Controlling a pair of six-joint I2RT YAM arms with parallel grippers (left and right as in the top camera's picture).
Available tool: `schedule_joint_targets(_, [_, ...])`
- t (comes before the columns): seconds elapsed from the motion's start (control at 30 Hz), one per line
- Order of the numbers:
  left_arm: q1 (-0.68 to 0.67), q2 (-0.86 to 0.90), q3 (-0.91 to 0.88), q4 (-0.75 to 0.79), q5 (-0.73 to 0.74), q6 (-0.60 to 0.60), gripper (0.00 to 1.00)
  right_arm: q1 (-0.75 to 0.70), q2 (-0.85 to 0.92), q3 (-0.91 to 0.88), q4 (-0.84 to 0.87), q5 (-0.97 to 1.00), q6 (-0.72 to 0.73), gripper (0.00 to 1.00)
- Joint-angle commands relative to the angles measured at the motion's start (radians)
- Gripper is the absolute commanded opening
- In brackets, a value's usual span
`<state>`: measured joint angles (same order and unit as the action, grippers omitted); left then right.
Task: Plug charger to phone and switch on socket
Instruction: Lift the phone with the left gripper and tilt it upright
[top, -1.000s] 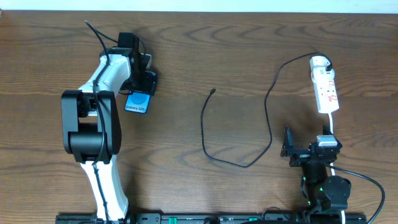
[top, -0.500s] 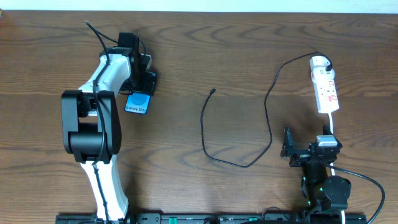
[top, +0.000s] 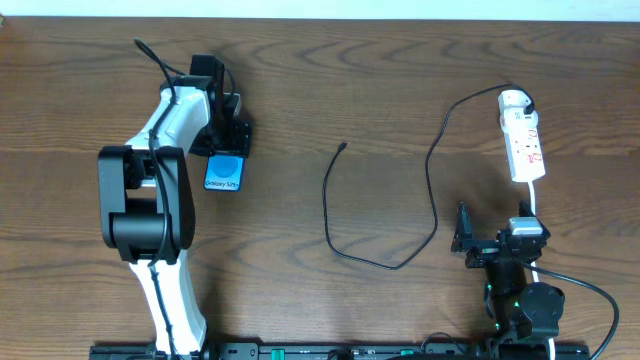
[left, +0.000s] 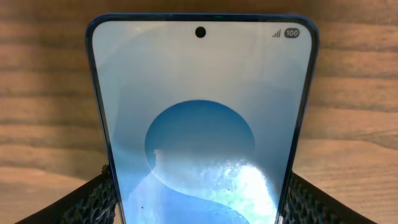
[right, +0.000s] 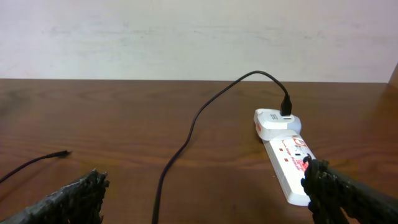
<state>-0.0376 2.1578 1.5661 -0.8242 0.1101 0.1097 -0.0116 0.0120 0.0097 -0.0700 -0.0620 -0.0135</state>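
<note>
The phone (top: 225, 172) lies face up at the left, its blue screen reading "Galaxy". My left gripper (top: 229, 150) is shut on the phone's far end. In the left wrist view the phone (left: 202, 118) fills the picture, with my left gripper's fingers (left: 199, 208) against both its long edges. The charger cable (top: 330, 205) loops over the middle of the table, and its plug tip (top: 343, 147) lies loose. Its white adapter (top: 514, 100) sits in the socket strip (top: 526, 148) at the right. My right gripper (top: 497, 240) is open and empty in front of the strip (right: 291, 163).
The strip's white cord (top: 535, 205) runs toward the front, past my right arm. The cable (right: 186, 137) crosses the table to the left of my right gripper. A pale wall (right: 186, 37) stands behind the table's far edge.
The phone has shifted slightly toward the front and right in my left gripper. The right arm, cable and strip have not moved.
</note>
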Motion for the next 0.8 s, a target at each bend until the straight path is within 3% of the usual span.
schedule_joint_targets(0.0, [-0.005, -0.053, -0.014, -0.025, 0.072, -0.058, 0.79, 0.007, -0.006, -0.004, -0.001, 0.007, -0.010, 0.99])
schedule_joint_targets(0.43, [-0.005, -0.056, -0.014, -0.058, 0.180, -0.219, 0.78, 0.007, -0.006, -0.004, -0.001, 0.007, -0.010, 0.99])
schedule_joint_targets(0.77, [-0.005, -0.056, -0.014, -0.055, 0.378, -0.237, 0.78, 0.007, -0.006, -0.004, -0.001, 0.007, -0.010, 0.99])
